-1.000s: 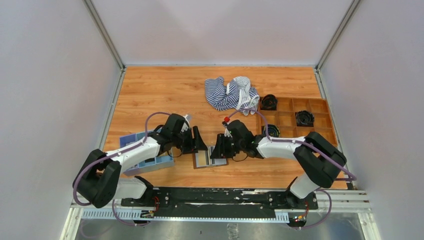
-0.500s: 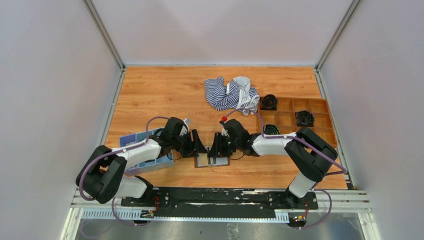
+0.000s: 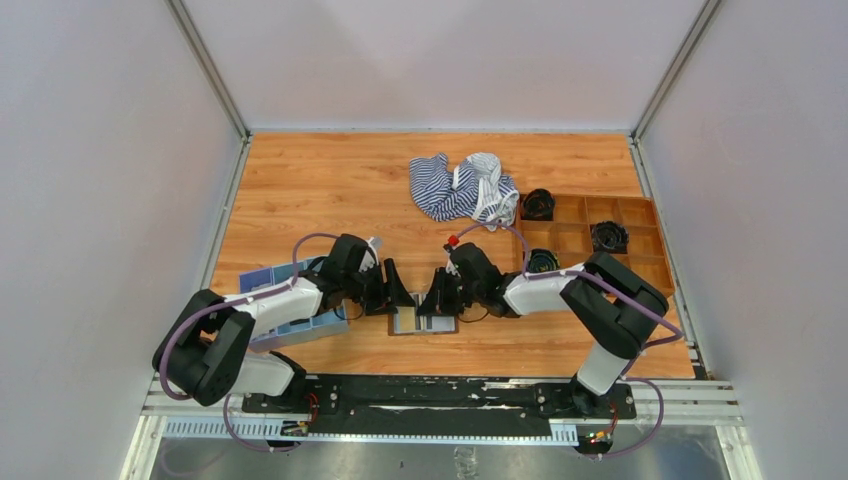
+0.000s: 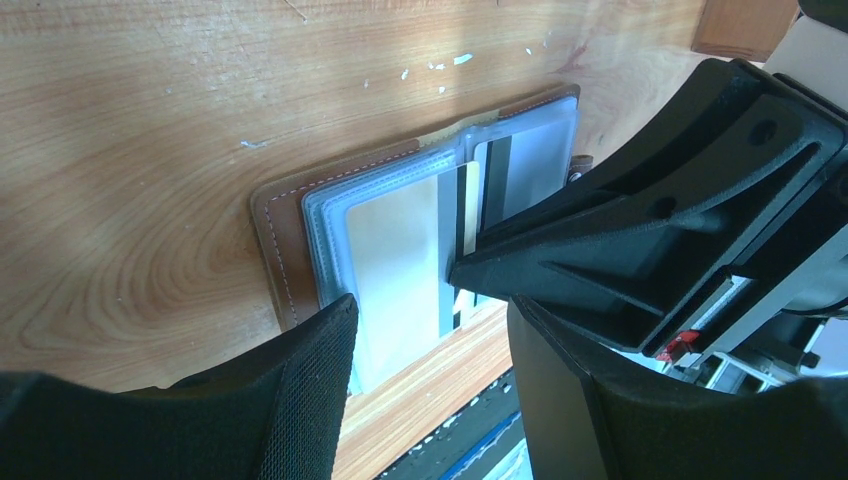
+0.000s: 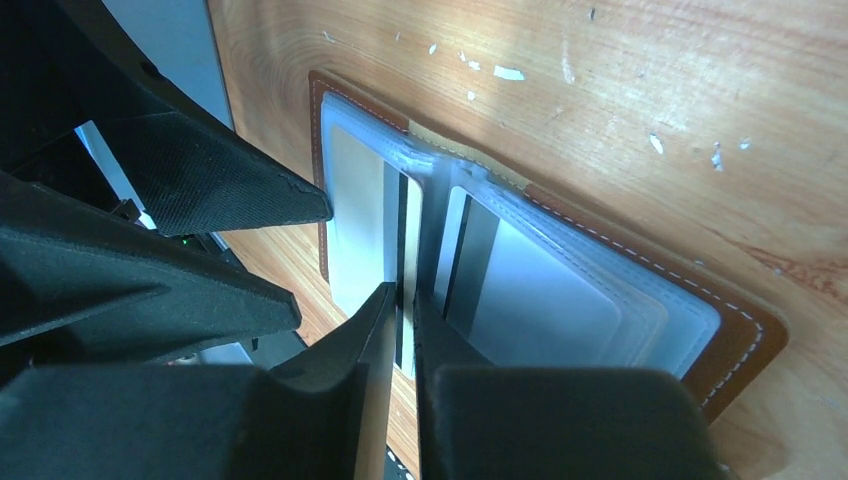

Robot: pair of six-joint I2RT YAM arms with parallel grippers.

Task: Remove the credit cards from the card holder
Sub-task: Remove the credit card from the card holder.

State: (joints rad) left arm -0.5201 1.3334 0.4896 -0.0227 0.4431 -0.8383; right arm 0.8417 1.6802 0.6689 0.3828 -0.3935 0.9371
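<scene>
On my screen the small brown leather-like bifold card holder (image 3: 422, 321) lies opened flat on the wooden tabletop (image 3: 320, 180), near the front edge, right between the two arms. The left wrist view shows its pale clear pockets facing up, and the two credit cards are both inside them: the yellowish-gold thin flat card (image 4: 395, 262) in the pocket beside the stitched brown border, and the greyish thin flat card (image 4: 527, 165) in the other pocket, past the middle fold. The left end effector (image 4: 430, 310) is released, its fingers spread wide over the near end of the holder, with nothing caught between them. The right end effector (image 5: 403, 295) comes down at the middle fold, and its fingers (image 5: 365, 340) are almost together, with only a narrow slit left. In this slit I see a dark stripe and a pale edge, but I cannot tell whether a card or a pocket is really pinched there. A light-blue plastic tray (image 3: 262, 278) lies under the left arm, a big brown compartment box (image 3: 585, 240) is at the right, and a crumpled blue-and-white striped cloth (image 3: 462, 187) lies farther back.
</scene>
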